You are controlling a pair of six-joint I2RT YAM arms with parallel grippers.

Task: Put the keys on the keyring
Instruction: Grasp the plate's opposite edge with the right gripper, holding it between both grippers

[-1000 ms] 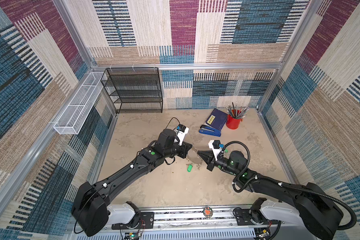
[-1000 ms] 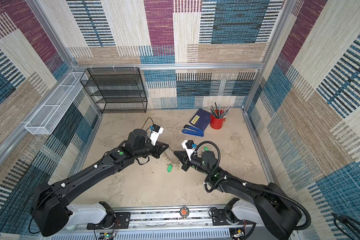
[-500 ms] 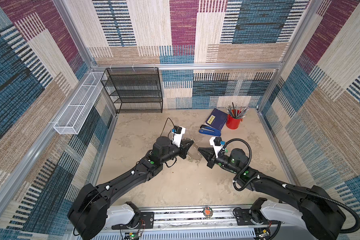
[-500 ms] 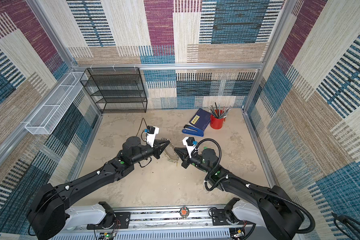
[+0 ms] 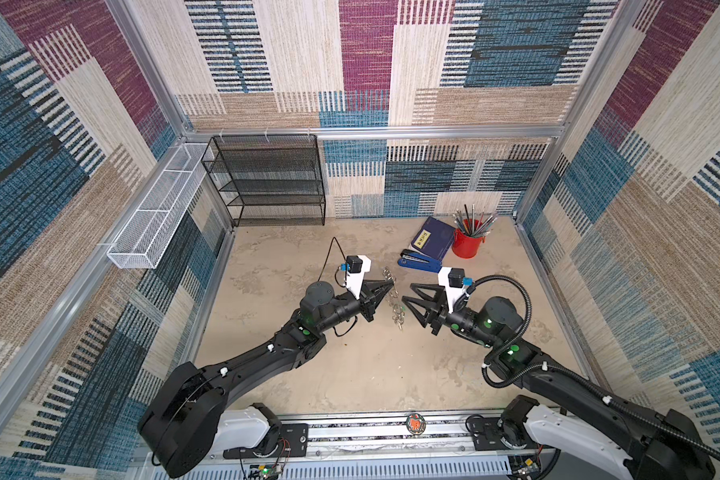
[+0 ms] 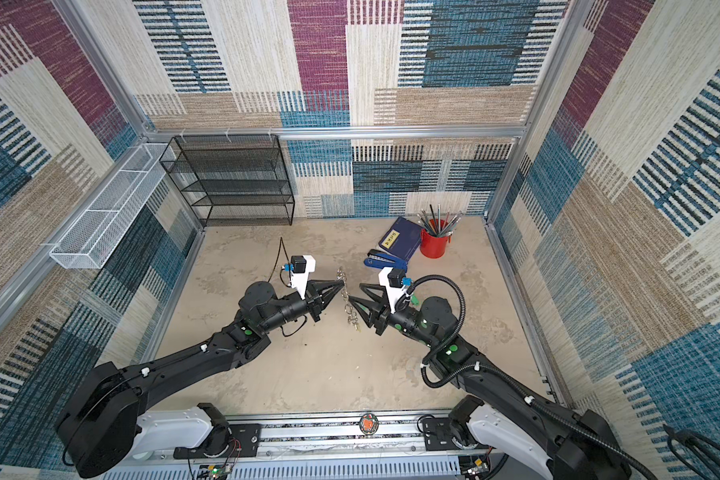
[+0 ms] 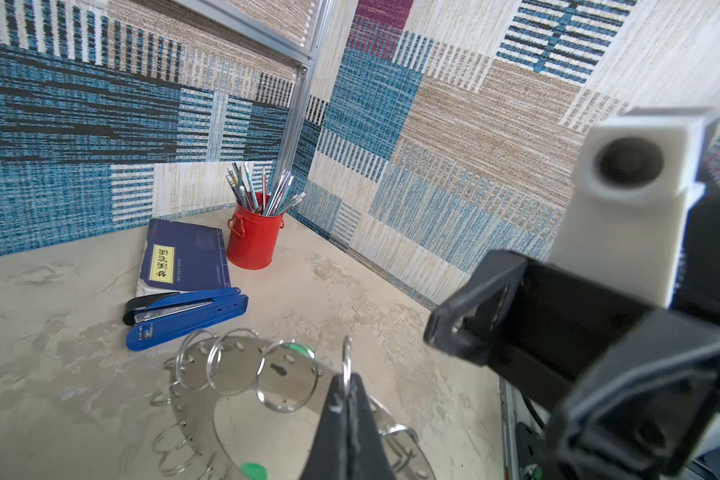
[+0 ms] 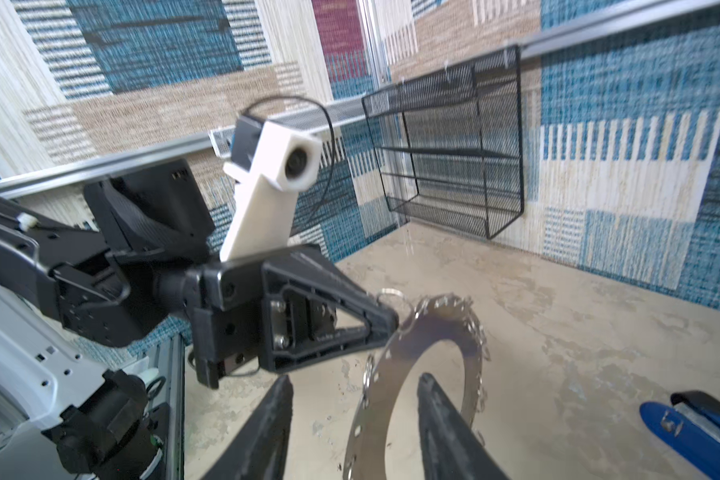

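The keyring [image 7: 233, 365], a flat grey disc with a wide hole and split rings round its rim, hangs nearly edge-on above the floor in both top views [image 5: 395, 301] [image 6: 348, 297]. My left gripper [image 7: 346, 380] [image 5: 388, 286] is shut on a split ring at the disc's rim. My right gripper [image 8: 355, 377] [image 5: 408, 293] faces it, open, with a stretch of the disc's rim [image 8: 441, 322] just beyond its fingertips, untouched. Of the keys only green tags show, one behind the disc [image 7: 296, 347] and one at its inner edge [image 7: 253, 471]. How they hang I cannot tell.
At the back right lie a blue stapler [image 5: 418, 262] and a dark blue book [image 5: 433, 239], with a red cup of pens [image 5: 467, 243] beside them. A black mesh shelf [image 5: 267, 183] stands against the back wall. A white wire basket [image 5: 159, 216] hangs on the left wall.
My right gripper has gone from shut to open. The left gripper has carried the keyring up and back. The green tag seen under the grippers a second ago no longer shows in the top views.
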